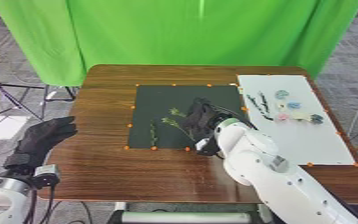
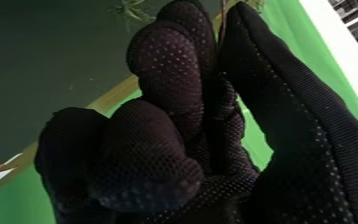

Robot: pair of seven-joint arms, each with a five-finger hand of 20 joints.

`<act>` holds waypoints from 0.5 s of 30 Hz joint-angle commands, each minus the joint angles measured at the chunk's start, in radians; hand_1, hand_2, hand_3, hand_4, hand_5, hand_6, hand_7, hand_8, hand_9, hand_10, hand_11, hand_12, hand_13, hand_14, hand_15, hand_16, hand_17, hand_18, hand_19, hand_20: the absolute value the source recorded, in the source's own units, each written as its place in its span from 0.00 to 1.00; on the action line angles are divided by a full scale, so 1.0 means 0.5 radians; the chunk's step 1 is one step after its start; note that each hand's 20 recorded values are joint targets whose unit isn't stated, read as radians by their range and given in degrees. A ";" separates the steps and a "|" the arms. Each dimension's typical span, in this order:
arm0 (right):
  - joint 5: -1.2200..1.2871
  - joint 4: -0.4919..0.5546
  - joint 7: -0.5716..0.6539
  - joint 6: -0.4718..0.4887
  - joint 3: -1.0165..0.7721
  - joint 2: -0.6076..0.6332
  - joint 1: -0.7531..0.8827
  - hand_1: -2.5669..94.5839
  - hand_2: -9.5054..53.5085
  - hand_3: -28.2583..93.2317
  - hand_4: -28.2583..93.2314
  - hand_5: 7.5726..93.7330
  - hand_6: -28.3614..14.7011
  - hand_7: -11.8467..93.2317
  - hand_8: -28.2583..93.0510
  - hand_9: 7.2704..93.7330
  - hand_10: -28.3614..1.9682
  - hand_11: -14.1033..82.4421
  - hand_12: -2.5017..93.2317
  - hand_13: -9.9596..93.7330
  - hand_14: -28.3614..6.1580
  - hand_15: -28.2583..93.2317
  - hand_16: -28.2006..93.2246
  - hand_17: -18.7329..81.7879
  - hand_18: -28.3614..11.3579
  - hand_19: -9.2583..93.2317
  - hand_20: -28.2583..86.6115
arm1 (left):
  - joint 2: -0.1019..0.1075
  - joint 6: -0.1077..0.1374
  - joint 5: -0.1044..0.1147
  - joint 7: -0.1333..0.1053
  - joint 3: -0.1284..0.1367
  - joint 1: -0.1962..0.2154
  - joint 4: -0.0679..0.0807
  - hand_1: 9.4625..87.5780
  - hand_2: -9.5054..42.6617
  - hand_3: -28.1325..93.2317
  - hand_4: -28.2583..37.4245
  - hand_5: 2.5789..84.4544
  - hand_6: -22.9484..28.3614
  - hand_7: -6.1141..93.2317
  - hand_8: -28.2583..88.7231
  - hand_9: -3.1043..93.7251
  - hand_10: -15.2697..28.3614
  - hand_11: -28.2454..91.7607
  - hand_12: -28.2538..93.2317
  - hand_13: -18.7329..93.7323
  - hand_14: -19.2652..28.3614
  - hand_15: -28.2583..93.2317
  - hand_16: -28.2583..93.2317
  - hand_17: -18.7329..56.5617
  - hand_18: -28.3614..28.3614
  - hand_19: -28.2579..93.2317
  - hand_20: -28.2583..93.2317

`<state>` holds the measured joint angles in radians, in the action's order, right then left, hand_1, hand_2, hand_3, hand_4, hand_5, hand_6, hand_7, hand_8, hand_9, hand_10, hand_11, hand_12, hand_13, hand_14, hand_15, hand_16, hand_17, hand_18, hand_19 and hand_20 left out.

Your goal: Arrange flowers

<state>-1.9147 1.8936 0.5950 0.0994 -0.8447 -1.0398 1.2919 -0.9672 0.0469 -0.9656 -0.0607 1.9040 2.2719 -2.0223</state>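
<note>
In the head view my right hand (image 1: 198,117) is over the right part of the black mat (image 1: 149,107), with a green sprig's thin stem at its fingertips. The right wrist view shows the hand (image 2: 168,75) with thumb and fingers pinched together on the thin stem (image 2: 222,21). Green sprigs (image 1: 170,121) lie beside the hand, and a longer green stem (image 1: 153,134) lies farther left on the mat. Dark twigs (image 1: 254,105) and pale flower heads (image 1: 282,94) rest on the white sheet (image 1: 304,142). My left hand (image 1: 44,136) is open, left of the table.
The brown table (image 1: 104,170) extends in front of the mat and sheet. Small orange markers (image 1: 154,148) line their edges. A green curtain (image 1: 184,35) hangs behind the table. My right forearm crosses the table's front right part.
</note>
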 commanded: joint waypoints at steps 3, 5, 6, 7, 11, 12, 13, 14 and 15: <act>-0.048 -0.063 0.032 0.031 0.017 -0.037 -0.008 0.52 0.06 0.73 0.17 0.86 0.56 0.42 0.40 0.98 0.55 0.60 0.33 1.00 0.73 0.77 0.45 0.93 0.49 1.00 0.70 | -0.005 -0.039 -0.009 0.017 0.007 0.010 0.005 0.20 0.15 0.75 0.15 0.54 0.55 0.19 0.20 0.50 0.67 0.42 0.36 0.48 0.80 0.42 0.27 0.28 0.78 0.34 0.39; -0.040 -0.066 0.035 0.039 0.016 -0.042 -0.005 0.52 0.06 0.74 0.17 0.86 0.56 0.42 0.40 0.98 0.54 0.60 0.33 1.00 0.73 0.77 0.45 0.93 0.49 1.00 0.70 | -0.007 -0.040 -0.006 0.016 0.009 0.015 0.003 0.20 0.15 0.75 0.14 0.54 0.55 0.19 0.20 0.50 0.67 0.42 0.36 0.48 0.80 0.42 0.27 0.28 0.78 0.34 0.39; -0.039 -0.067 0.041 0.034 0.019 -0.042 -0.004 0.52 0.06 0.74 0.17 0.86 0.56 0.42 0.40 0.98 0.54 0.60 0.33 1.00 0.73 0.77 0.45 0.93 0.48 1.00 0.70 | -0.001 -0.044 -0.007 0.019 0.006 0.003 0.010 0.20 0.15 0.75 0.14 0.54 0.55 0.19 0.20 0.50 0.67 0.42 0.36 0.47 0.80 0.42 0.27 0.28 0.78 0.34 0.39; -0.039 -0.068 0.044 0.035 0.022 -0.044 -0.004 0.52 0.06 0.74 0.17 0.86 0.56 0.42 0.40 0.98 0.54 0.60 0.33 1.00 0.73 0.77 0.45 0.93 0.48 1.00 0.70 | 0.000 -0.044 -0.008 0.018 0.004 0.000 0.010 0.20 0.15 0.75 0.14 0.54 0.55 0.19 0.20 0.50 0.67 0.42 0.36 0.47 0.80 0.42 0.27 0.28 0.78 0.34 0.39; -0.038 -0.083 0.059 0.072 0.024 -0.064 -0.010 0.51 0.07 0.73 0.17 0.87 0.57 0.42 0.39 0.98 0.53 0.59 0.32 1.00 0.73 0.76 0.45 0.93 0.48 1.00 0.70 | 0.004 -0.045 -0.007 0.016 0.001 -0.002 0.009 0.20 0.14 0.75 0.14 0.54 0.55 0.19 0.20 0.50 0.67 0.42 0.36 0.47 0.80 0.42 0.27 0.28 0.78 0.34 0.39; -0.038 -0.086 0.062 0.079 0.023 -0.068 -0.008 0.51 0.08 0.74 0.17 0.87 0.57 0.42 0.39 0.98 0.53 0.59 0.32 1.00 0.73 0.76 0.45 0.93 0.48 1.00 0.69 | 0.002 -0.048 -0.006 0.018 0.004 0.000 0.007 0.20 0.14 0.75 0.14 0.54 0.55 0.19 0.20 0.50 0.67 0.42 0.36 0.47 0.80 0.42 0.27 0.28 0.78 0.34 0.39; -0.039 -0.087 0.063 0.083 0.022 -0.069 -0.009 0.50 0.08 0.74 0.17 0.87 0.57 0.42 0.38 0.98 0.53 0.59 0.32 1.00 0.73 0.76 0.45 0.93 0.48 1.00 0.69 | 0.002 -0.045 -0.007 0.015 0.003 0.002 0.007 0.20 0.14 0.75 0.14 0.54 0.55 0.19 0.20 0.50 0.67 0.42 0.36 0.47 0.80 0.42 0.27 0.28 0.78 0.34 0.39; -0.032 -0.087 0.070 0.089 0.019 -0.070 -0.007 0.50 0.08 0.74 0.17 0.87 0.57 0.42 0.37 0.98 0.53 0.59 0.33 1.00 0.73 0.76 0.45 0.93 0.48 1.00 0.69 | 0.002 -0.047 -0.007 0.018 0.005 0.003 0.006 0.20 0.14 0.75 0.14 0.54 0.55 0.19 0.20 0.50 0.67 0.42 0.36 0.47 0.80 0.42 0.27 0.28 0.78 0.34 0.39; -0.028 -0.088 0.069 0.095 0.020 -0.069 -0.009 0.49 0.08 0.74 0.17 0.87 0.57 0.43 0.34 0.98 0.53 0.59 0.32 1.00 0.73 0.76 0.45 0.93 0.49 1.00 0.69 | 0.003 -0.048 -0.006 0.019 0.008 0.004 0.006 0.20 0.14 0.75 0.14 0.54 0.55 0.19 0.20 0.50 0.67 0.42 0.36 0.47 0.80 0.42 0.27 0.28 0.78 0.34 0.39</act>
<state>-1.9251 1.8551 0.6155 0.1250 -0.8364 -1.0612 1.2912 -0.9672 0.0363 -0.9662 -0.0602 1.9034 2.2697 -2.0203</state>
